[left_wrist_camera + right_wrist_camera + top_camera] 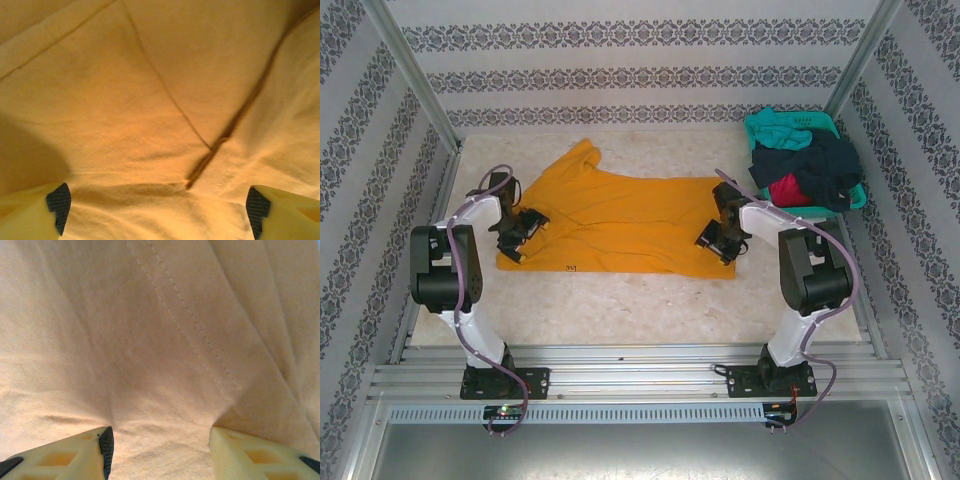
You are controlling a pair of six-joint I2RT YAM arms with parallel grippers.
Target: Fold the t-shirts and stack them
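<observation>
Fingertips (59,204) on my left gripper (157,212) stand wide apart, with nothing clamped between them. They hover low over the left side of the orange-yellow t-shirt (620,220), which lies spread on the table (620,310) between my two arms. My right gripper (713,245) is at the shirt's right side. Its fingers (235,450) are partly apart and pressed into the cloth, which puckers at each tip, but I do not judge them clamped on it.

I expect this shirt to be light, limp and a little clingy. It won't hold a shape, and it will sag and drag across the table if I lift one point alone. I judge the best hold to be a pinch at both side edges at once, taking both layers near a stitched seam (190,325), where the fabric is thicker and less likely to slip out.

Much is hard to read. My right wrist camera shows a stitched hem edge, but my left sits too close for me to tell how far in from the border I am there. A dark fold line (240,115) may be a sleeve edge or only a crease. From above one sleeve pokes out at the far left, but the other I cannot make out. The small neck label (571,267) is only a speck. In the teal mesh basket (820,125) the teal shirt (782,135), dark navy shirt (820,165) and red shirt (785,188) lie heaped, and I cannot count what is beneath them.
</observation>
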